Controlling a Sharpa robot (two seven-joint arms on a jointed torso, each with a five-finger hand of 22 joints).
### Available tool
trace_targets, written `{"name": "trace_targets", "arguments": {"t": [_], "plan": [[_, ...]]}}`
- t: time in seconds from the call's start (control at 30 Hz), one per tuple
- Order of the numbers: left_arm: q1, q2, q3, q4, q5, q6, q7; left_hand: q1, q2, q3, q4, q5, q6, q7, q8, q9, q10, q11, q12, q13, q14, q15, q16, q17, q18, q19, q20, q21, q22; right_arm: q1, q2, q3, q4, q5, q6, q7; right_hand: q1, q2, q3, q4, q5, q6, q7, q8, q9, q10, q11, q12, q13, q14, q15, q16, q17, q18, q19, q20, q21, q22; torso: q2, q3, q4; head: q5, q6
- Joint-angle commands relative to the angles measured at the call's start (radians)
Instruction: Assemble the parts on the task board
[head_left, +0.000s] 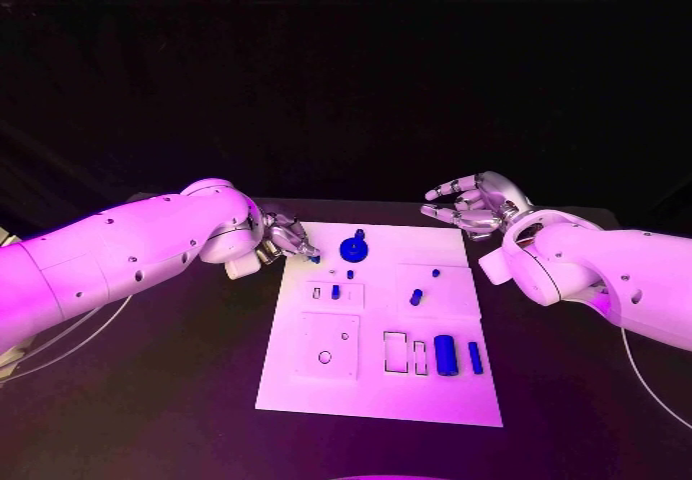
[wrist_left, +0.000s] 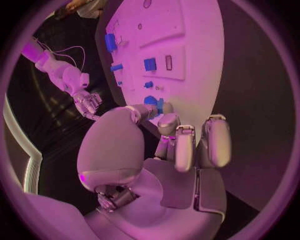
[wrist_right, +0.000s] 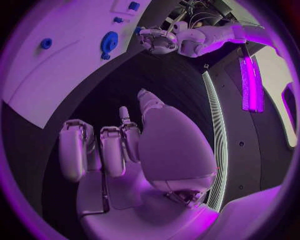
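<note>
White task board (head_left: 378, 385) lying flat at middle of black bench (head_left: 173, 400), long side running away from the robot. Round blue part with knob (head_left: 353, 247) standing near far edge of board, left of centre. Small blue part (head_left: 336, 292) seated in a small rectangular recess below it; another small blue part (head_left: 415, 297) to its right, on a raised square area. Blue cylinder (head_left: 446, 355) and slimmer blue bar (head_left: 476, 357) lying side by side toward near right of board, beside two empty rectangular slots (head_left: 402, 351). Left robot hand (head_left: 286, 240) at far left corner of board, fingers curled together, tips pinching a small blue part (wrist_left: 160, 105) just above board surface. Right robot hand (head_left: 473, 205) raised beyond far right corner of board, palm facing inward and down, fingers curled with tips close together, holding nothing, well clear of all parts.
</note>
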Motion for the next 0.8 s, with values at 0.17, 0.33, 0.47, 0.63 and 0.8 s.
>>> {"name": "trace_targets", "arguments": {"t": [0.17, 0.33, 0.47, 0.63, 0.8], "plan": [[0.0, -0.064, 0.001, 0.104, -0.02, -0.021, 0.016, -0.018, -0.001, 0.179, -0.189, 0.019, 0.013, -0.002, 0.0, 0.001, 0.017, -0.001, 0.011, 0.011, 0.098, -0.009, 0.006, 0.231, -0.001, 0.012, -0.001, 0.008, 0.025, -0.002, -0.004, -0.001, 0.001, -0.006, 0.016, 0.007, -0.006, 0.004, -0.004, -0.002, 0.0, -0.008, 0.002, 0.006, 0.001, -0.004, 0.0, 0.001, 0.131, 0.063, -0.005, -0.003, 0.092, 0.009, 0.016, -0.004, -0.003, 0.123, -0.002, -0.0009, 0.0026, 0.004, -0.003], [-0.004, -0.094, -0.002, 0.167, -0.076, -0.049, 0.01, -0.023, -0.002, 0.182, -0.194, 0.026, 0.018, -0.003, 0.0, 0.0, 0.022, -0.002, 0.015, 0.017, 0.099, -0.01, 0.007, 0.234, -0.002, 0.016, -0.002, 0.011, 0.03, -0.003, -0.005, -0.001, 0.001, -0.006, 0.016, 0.007, -0.006, 0.004, -0.004, -0.002, 0.0, -0.008, 0.002, 0.006, 0.001, -0.004, 0.0, 0.001, 0.131, 0.063, -0.005, -0.003, 0.092, 0.009, 0.016, -0.004, -0.003, 0.123, -0.004, -0.0024, 0.0062, 0.005, -0.007], [-0.011, -0.111, -0.007, 0.212, -0.128, -0.081, 0.002, -0.029, -0.004, 0.185, -0.2, 0.036, 0.024, -0.005, -0.001, 0.0, 0.029, -0.004, 0.021, 0.025, 0.1, -0.012, 0.008, 0.236, -0.004, 0.021, -0.004, 0.014, 0.037, -0.004, -0.006, -0.002, 0.001, -0.006, 0.016, 0.008, -0.006, 0.004, -0.004, -0.002, 0.0, -0.008, 0.002, 0.006, 0.001, -0.004, 0.0, 0.001, 0.131, 0.063, -0.005, -0.003, 0.092, 0.009, 0.016, -0.004, -0.003, 0.123, -0.004, -0.0019, 0.0064, 0.006, -0.009], [-0.022, -0.119, -0.019, 0.242, -0.17, -0.114, -0.013, -0.036, -0.006, 0.189, -0.206, 0.049, 0.03, -0.007, -0.002, 0.0, 0.036, -0.005, 0.025, 0.032, 0.1, -0.013, 0.009, 0.238, -0.005, 0.026, -0.005, 0.018, 0.044, -0.005, -0.007, -0.002, 0.001, -0.006, 0.016, 0.008, -0.006, 0.004, -0.004, -0.002, 0.0, -0.008, 0.002, 0.006, 0.001, -0.004, 0.0, 0.001, 0.131, 0.063, -0.005, -0.003, 0.092, 0.009, 0.016, -0.004, -0.003, 0.123, -0.004, -0.0012, 0.0067, 0.008, -0.013], [-0.036, -0.115, -0.028, 0.252, -0.191, -0.139, -0.042, -0.039, -0.007, 0.191, -0.209, 0.056, 0.033, -0.007, -0.003, 0.0, 0.04, -0.006, 0.028, 0.035, 0.1, -0.014, 0.009, 0.237, -0.006, 0.027, -0.006, 0.019, 0.045, -0.006, -0.008, -0.002, 0.001, -0.006, 0.016, 0.008, -0.006, 0.004, -0.004, -0.002, 0.0, -0.008, 0.002, 0.006, 0.001, -0.004, 0.0, 0.001, 0.131, 0.063, -0.005, -0.003, 0.092, 0.009, 0.016, -0.004, -0.003, 0.123, -0.002, -0.0008, 0.0039, 0.011, -0.014]]}}
